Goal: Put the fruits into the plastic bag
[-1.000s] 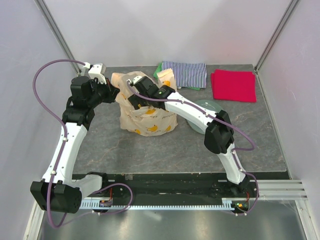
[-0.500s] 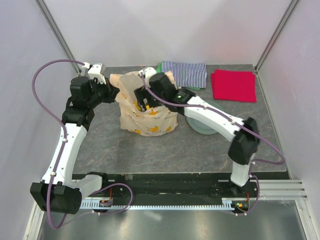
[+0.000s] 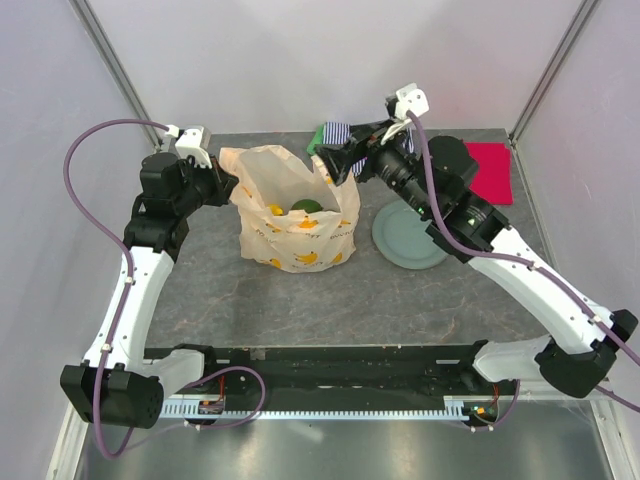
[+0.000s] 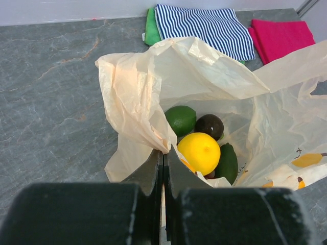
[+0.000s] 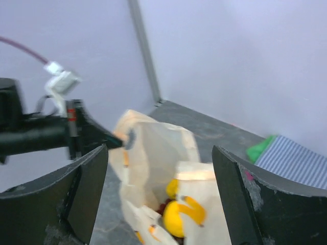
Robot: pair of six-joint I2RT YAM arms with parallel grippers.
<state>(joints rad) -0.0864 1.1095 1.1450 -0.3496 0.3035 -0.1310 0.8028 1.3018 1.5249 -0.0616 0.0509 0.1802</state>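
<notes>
Left gripper (image 4: 163,155), jaws pressed together, pinches the crinkly plastic bag (image 4: 133,97) by its rim at 10 o'clock; right gripper (image 5: 159,153) hangs spread over its 1 o'clock side; inside lie the fruits (image 4: 209,127), a glossy lemon (image 4: 199,152) and lime (image 4: 180,119), others half hidden; grey veined table (image 3: 200,290), pale walls (image 3: 350,60).

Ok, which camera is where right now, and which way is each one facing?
Top external: above and behind the arms, looking down on the table; both arms show whole.
Left wrist: on the left arm, looking down into the plastic bag; its shut left claw pinches the rim.
Right wrist: on the raised right arm, facing the bag's mouth; open right claw frames it, left claw beyond.
Shared: both wrist views show the bag and striped cloth.
</notes>
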